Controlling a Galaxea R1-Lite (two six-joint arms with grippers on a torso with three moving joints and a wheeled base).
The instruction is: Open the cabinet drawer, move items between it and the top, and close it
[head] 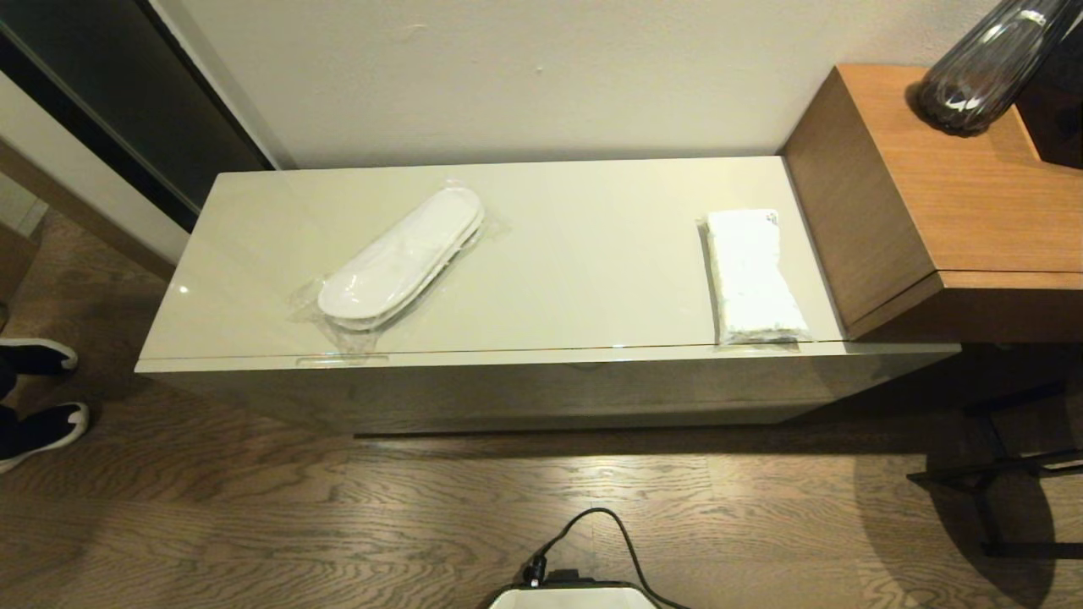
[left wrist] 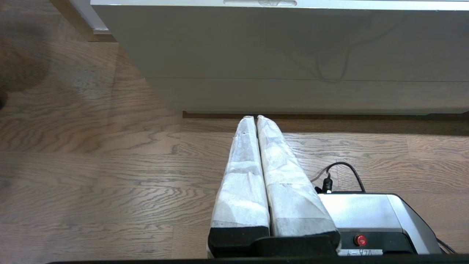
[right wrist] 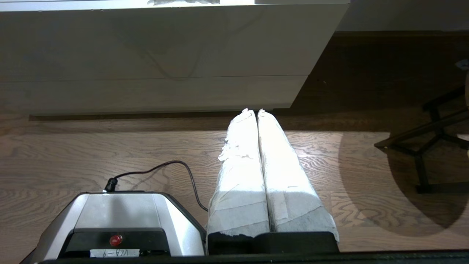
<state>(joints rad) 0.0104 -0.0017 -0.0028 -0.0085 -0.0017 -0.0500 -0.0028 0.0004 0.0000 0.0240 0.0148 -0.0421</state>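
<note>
The cabinet drawer (head: 508, 391) is closed, its cream-beige front flush under the top (head: 592, 254). On the top, the white slippers in clear wrap (head: 398, 262) lie slantwise towards the left, and the white tissue pack (head: 753, 279) lies near the right end by the front edge. Neither arm shows in the head view. My left gripper (left wrist: 255, 117) hangs low over the floor in front of the drawer front (left wrist: 293, 40), shut and holding nothing; a slot handle (left wrist: 260, 3) shows above it. My right gripper (right wrist: 255, 110) is likewise shut and holding nothing, low before the drawer front (right wrist: 146, 40).
A higher orange-brown wooden surface (head: 956, 169) with a dark glass vase (head: 981, 68) adjoins the cabinet's right end. Black furniture legs (head: 998, 474) stand on the floor at right. A person's shoes (head: 34, 397) are at far left. My base (head: 575, 596) with its cable is below.
</note>
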